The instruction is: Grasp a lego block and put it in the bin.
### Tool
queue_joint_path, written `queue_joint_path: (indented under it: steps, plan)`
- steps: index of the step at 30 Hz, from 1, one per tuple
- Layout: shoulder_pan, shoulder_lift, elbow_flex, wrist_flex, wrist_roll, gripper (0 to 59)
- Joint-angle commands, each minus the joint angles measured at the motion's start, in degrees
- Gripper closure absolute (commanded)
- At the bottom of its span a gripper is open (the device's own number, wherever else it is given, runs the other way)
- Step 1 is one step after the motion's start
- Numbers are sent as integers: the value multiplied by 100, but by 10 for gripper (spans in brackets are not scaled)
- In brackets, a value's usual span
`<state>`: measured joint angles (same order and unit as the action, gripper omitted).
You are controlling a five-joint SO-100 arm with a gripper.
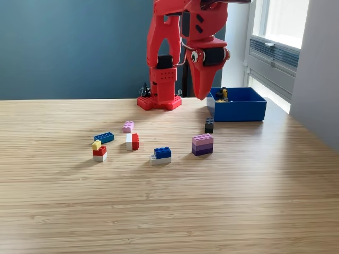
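Observation:
Several lego blocks lie on the wooden table: a pink one (127, 126), a flat blue one (104, 137), a white-and-red one (132, 141), a yellow-red-white stack (99, 151), a blue-on-white one (161, 155), a pink-and-purple stack (202, 144) and a small black one (209, 125). The blue bin (241, 114) stands at the back right and holds black and yellow pieces (222, 94). My red gripper (203, 97) hangs point down just left of the bin, above the black block. Its jaws show no gap and hold nothing.
The arm's red base (159, 101) sits at the back centre against a dark blue wall. A window and a grey wall close off the exterior view's right side. The wooden table (169, 211) stretches toward the camera in front of the blocks.

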<state>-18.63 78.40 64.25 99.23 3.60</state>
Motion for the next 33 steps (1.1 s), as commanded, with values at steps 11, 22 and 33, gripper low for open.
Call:
queue_joint_path:
  steps: [11, 22, 33]
  plan:
    - [1608, 105, -545, -70, -360, 526]
    - [2566, 88, 281, -1389, -1327, 421]
    - [2320, 44, 492, -2065, -1969, 356]
